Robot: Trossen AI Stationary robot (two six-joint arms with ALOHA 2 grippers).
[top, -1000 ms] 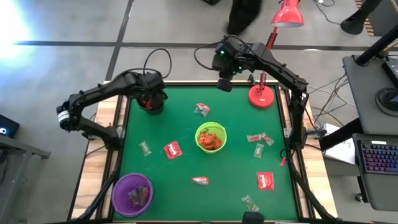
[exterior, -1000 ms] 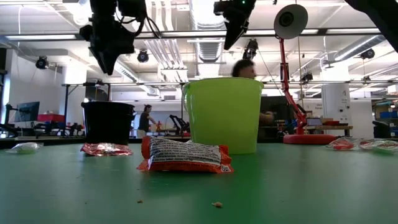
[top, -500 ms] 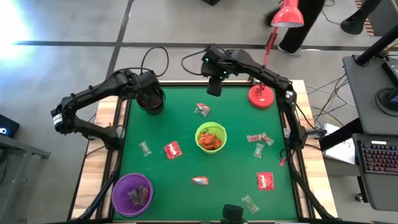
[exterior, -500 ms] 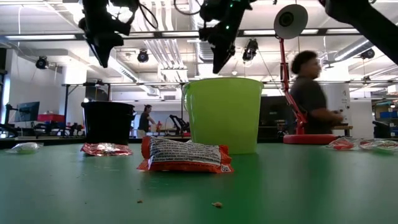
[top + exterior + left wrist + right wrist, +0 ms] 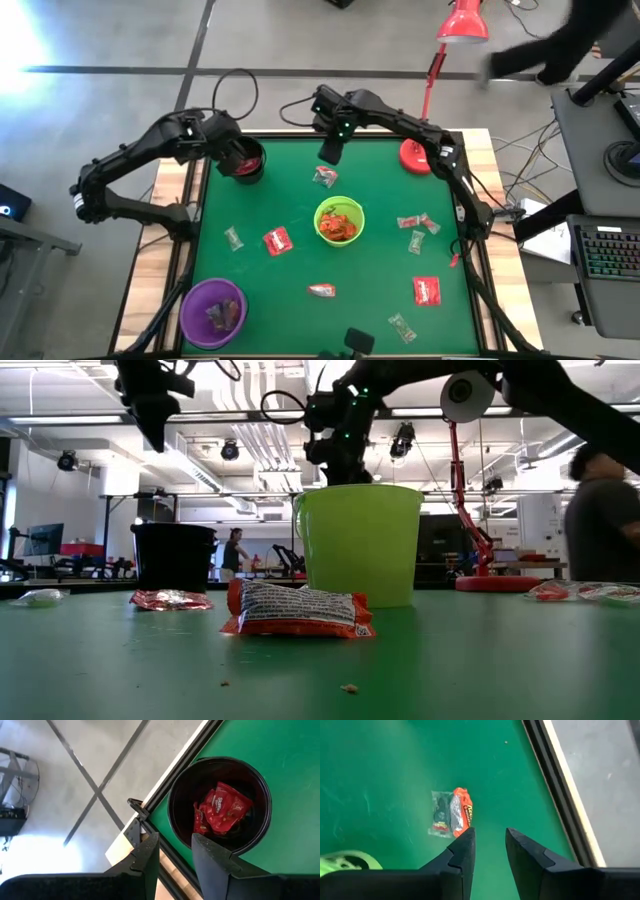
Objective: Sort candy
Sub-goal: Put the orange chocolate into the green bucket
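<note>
You are working on a green felt-topped table [image 5: 300,210] edged in pale wood, in an open lab with a grey floor; a red desk lamp [image 5: 420,150] stands at the far right corner, and a person in dark clothing [image 5: 605,520] shows at the right of the low view.

Your left gripper [image 5: 222,150] hangs above the round black bowl [image 5: 245,162] near the far left corner, its fingers [image 5: 150,857] set a narrow gap apart with nothing between them. Flat red candy packets [image 5: 222,812] lie inside that bowl.

Your right gripper [image 5: 330,152] is raised over the far middle of the table, fingers [image 5: 462,855] also a little apart and empty. Just below it lies an orange-red wrapper beside a clear twist wrapper [image 5: 451,813].

The round lime-green bowl [image 5: 339,222] at the centre holds orange-red wrappers. The round purple bowl [image 5: 212,310] at the near left holds pale wrappers. More candy [image 5: 277,240] lies scattered on the felt, including a red packet [image 5: 427,290] near the right edge.
</note>
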